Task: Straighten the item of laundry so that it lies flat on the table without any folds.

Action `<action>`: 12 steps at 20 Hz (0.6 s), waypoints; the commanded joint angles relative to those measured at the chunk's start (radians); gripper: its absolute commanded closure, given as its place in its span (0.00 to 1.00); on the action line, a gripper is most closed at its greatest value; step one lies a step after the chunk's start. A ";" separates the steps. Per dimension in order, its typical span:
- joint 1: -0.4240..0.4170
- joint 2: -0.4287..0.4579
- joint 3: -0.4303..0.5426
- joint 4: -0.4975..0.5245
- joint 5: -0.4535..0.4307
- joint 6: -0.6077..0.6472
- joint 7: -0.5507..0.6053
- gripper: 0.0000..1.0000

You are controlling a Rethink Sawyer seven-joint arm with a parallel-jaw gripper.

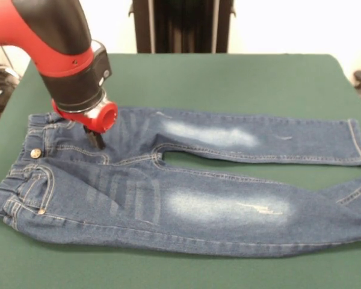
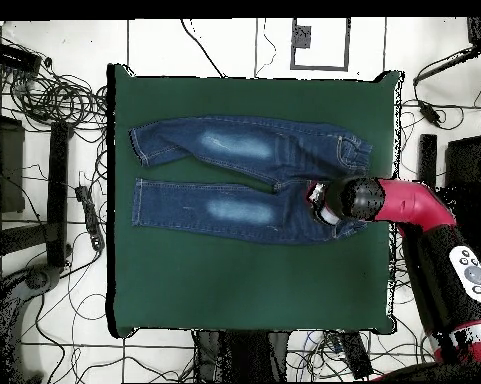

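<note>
The item of laundry (image 1: pixel 216 205), a small pair of blue jeans with pale thigh patches, lies spread on the green table (image 1: pixel 228 78). In the front view its waist is at the left and both legs reach right. The waistband at the near left looks a little bunched. My gripper (image 1: pixel 96 139) points down onto the denim just below the waistband, near the fly; its tip is dark and narrow. From overhead, the jeans (image 2: pixel 234 150) lie with legs to the left, and the gripper (image 2: pixel 320 203) sits over the waist end of the lower leg, on the table (image 2: pixel 234 280).
The far leg's cuff (image 1: pixel 360 142) lies close to the table's right edge in the front view. Cables and equipment (image 2: pixel 54 120) crowd the floor around the table. A dark stand (image 1: pixel 180 24) rises behind the far edge.
</note>
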 commanded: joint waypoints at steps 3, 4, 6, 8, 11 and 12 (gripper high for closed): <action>0.022 0.008 -0.144 0.120 -0.214 -0.111 -0.190 1.00; 0.025 0.001 -0.149 0.125 -0.214 -0.111 -0.180 1.00; 0.034 -0.021 -0.160 0.144 -0.226 -0.148 -0.133 1.00; 0.033 -0.030 -0.163 0.154 -0.216 -0.147 -0.123 1.00; 0.041 -0.050 -0.174 0.174 -0.200 -0.147 -0.107 1.00; 0.042 -0.058 -0.177 0.180 -0.192 -0.140 -0.111 1.00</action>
